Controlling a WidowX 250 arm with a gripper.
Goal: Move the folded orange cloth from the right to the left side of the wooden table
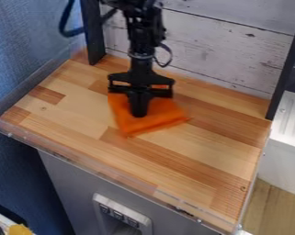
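Beyond the clear guard (82, 158) along the near edge, the wooden top (192, 151) runs back to the orange cloth (165, 114), left of centre, with one corner pointing near and another stretching right. The cloth's longer spread seems to run from far left to near right. The black claw (139, 113) points down right over it, tip against or just above the cloth; how far open it is, and whether it grips any fabric, I cannot tell. Behind stands the whitish plank wall (223, 50).
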